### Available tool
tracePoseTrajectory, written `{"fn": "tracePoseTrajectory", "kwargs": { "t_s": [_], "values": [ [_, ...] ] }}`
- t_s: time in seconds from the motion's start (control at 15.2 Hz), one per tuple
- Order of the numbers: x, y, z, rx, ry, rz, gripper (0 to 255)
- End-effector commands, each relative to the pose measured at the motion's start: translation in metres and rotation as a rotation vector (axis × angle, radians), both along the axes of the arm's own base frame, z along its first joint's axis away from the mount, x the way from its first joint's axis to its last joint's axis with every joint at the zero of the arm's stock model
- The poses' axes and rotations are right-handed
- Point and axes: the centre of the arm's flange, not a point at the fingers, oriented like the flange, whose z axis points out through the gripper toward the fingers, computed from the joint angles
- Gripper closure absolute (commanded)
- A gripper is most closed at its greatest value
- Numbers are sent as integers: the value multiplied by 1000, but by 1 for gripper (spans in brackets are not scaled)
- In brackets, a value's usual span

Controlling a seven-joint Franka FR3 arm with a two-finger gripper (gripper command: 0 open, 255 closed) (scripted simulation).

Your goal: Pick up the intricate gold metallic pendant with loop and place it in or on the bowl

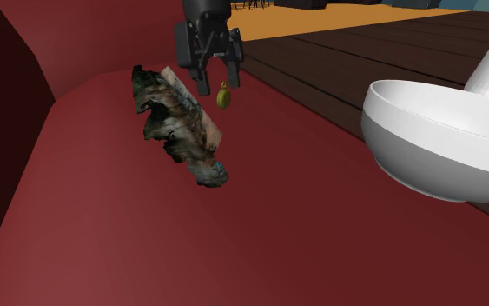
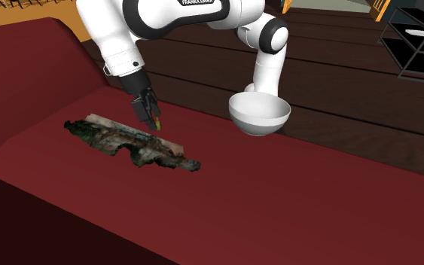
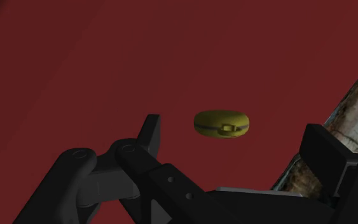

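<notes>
Claw (image 3: 233, 127) wide around gold pendant (image 3: 222, 123)

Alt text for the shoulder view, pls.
Black gripper, fingers apart, hangs just above a small gold pendant, over a dark red surface. A mottled, ragged slab lies beside it; a white bowl sits at the right.

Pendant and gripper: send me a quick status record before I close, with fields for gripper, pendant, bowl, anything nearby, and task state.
gripper: open, fingers standing apart on either side of the pendant
pendant: small, olive-gold, between the fingers, untouched, not held
bowl: white, well apart from the pendant, toward the shoulder view's right
nearby: dark mottled flat object close beside the pendant, lying on the red surface
task state: pendant not yet grasped
</notes>
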Motion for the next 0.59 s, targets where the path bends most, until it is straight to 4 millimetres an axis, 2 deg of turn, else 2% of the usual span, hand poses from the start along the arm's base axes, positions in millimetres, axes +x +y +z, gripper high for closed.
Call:
{"fn": "tracePoseTrajectory", "kwargs": {
  "t_s": [0.0,0.53],
  "values": [
    [0,0,0,0,0,0,255],
    [0,0,0,0,0,0,255]
  ]
}}
